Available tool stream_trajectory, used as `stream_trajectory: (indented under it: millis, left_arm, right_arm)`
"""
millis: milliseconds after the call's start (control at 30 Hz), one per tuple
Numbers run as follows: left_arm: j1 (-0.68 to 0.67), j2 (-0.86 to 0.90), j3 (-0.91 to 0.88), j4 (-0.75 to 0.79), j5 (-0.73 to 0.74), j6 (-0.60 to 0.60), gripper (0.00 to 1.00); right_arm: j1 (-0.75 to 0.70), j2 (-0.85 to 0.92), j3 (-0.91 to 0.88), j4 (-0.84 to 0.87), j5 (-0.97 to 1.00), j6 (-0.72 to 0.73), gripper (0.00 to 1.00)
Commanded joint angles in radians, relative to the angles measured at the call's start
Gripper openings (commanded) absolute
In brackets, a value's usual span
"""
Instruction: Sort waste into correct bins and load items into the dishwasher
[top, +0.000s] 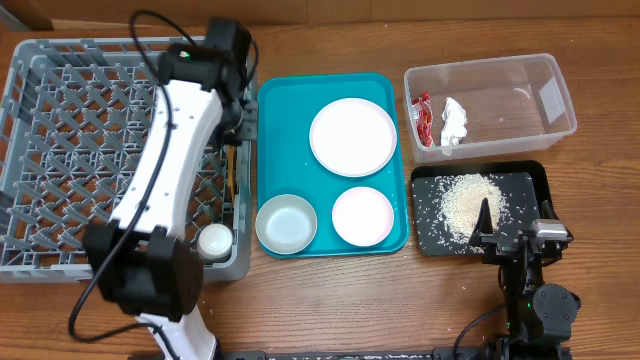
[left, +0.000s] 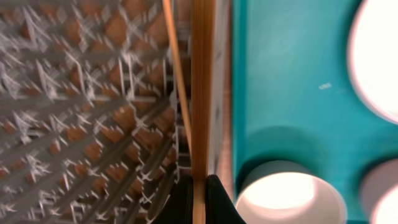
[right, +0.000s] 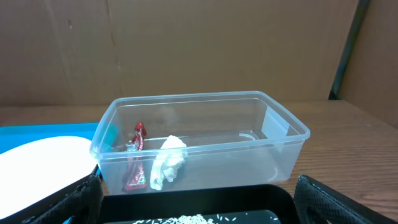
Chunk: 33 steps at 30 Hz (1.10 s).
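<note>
Left wrist view was blurred. Chopsticks (left: 202, 93) beside the dish rack (left: 74, 124) ran off the top edge. Bowl (left: 289, 193), farther from the rack, was cropped at the bottom.

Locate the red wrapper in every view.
Overhead: wrapper at upper right, in the left end of the tub.
Left wrist: not in it.
Right wrist: wrapper left of centre, inside the tub, beside the tissue.
Shared landmark: teal tray.
</note>
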Motion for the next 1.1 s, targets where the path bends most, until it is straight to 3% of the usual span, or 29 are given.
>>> stream_trajectory:
  millis: [0,133,233,300,600,833,1067]
  left_arm:
    - [0.006,0.027,-0.054,0.011,-0.084,-0.121,0.04]
    - [0.010,0.030,-0.057,0.067,-0.061,-0.071,0.08]
    - [0.010,0.030,-0.050,0.071,0.013,0.056,0.46]
    - [0.010,0.026,-0.047,0.039,0.040,0.068,0.62]
    - [-0.020,0.004,-0.032,0.037,0.244,0.058,0.50]
    - [-0.067,0.004,-0.032,0.092,0.156,-0.071,0.50]
    - [-0.067,0.004,-0.032,0.045,0.065,-0.156,0.48]
  right_arm:
    - [-0.001,-0.008,-0.010,0.006,0.001,-0.003,1.00]
    - [-0.001,-0.008,-0.010,0.006,0.001,-0.003,1.00]
    - [-0.001,-0.008,-0.010,0.006,0.001,-0.003,1.00]
    - [-0.001,-0.008,-0.010,0.006,0.001,-0.003,1.00]
    - [-0.001,-0.008,-0.010,0.006,0.001,-0.003,1.00]
    - [-0.001,-0.008,-0.010,0.006,0.001,-0.003,1.00]
    - [-0.001,-0.008,-0.010,0.006,0.001,-0.003,1.00]
